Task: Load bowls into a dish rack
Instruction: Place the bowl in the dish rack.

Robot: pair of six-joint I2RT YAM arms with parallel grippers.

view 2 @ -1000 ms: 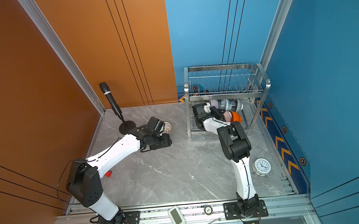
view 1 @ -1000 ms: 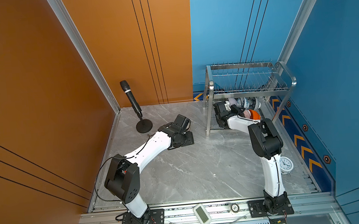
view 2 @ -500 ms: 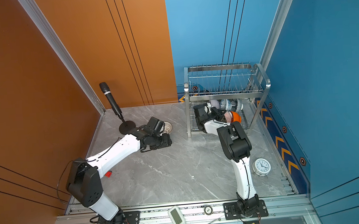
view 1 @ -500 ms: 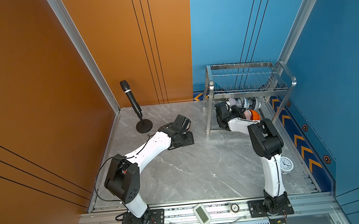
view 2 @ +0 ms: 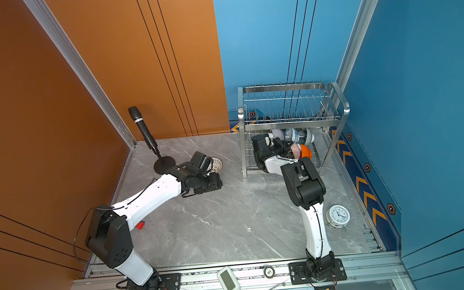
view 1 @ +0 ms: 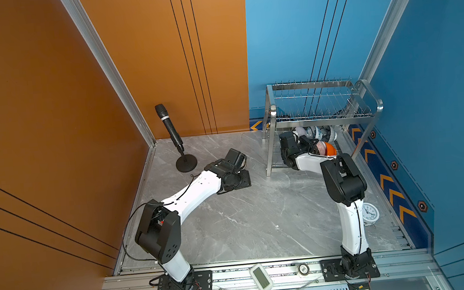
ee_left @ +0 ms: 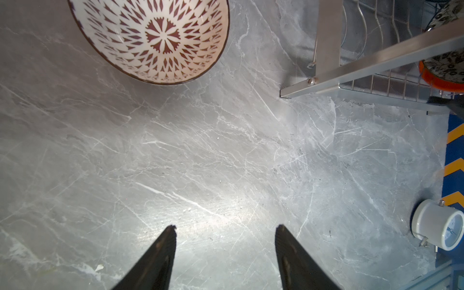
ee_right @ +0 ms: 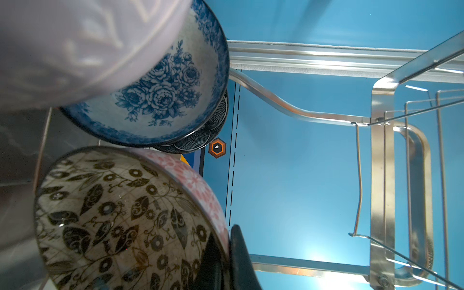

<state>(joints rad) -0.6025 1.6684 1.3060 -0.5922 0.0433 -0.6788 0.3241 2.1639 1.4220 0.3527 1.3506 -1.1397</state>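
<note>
My left gripper [ee_left: 224, 227] hangs wide open above the table [ee_left: 226, 150]; the lattice bowl [ee_left: 155, 37] sits upright on that table, near a leg of the dish rack [ee_left: 329, 50]. My right gripper [ee_right: 224, 238] is pinched on the rim of the leaf bowl [ee_right: 113, 221], tipped on edge in the rack's lower tier just beside the orange bowl [view 1: 331, 150]; the lilac bowl [ee_right: 62, 45], floral bowl [ee_right: 163, 95] and dark blue bowl [ee_right: 213, 123] stand alongside.

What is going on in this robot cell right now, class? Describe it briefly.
The right pincer is inside the lower tier of the dish rack, shut on the rim of the leaf-patterned bowl. Next to it is the floral bowl, among others already loaded. The left pincer is open and empty over the table. The lattice bowl sits there, not yet racked.
</note>
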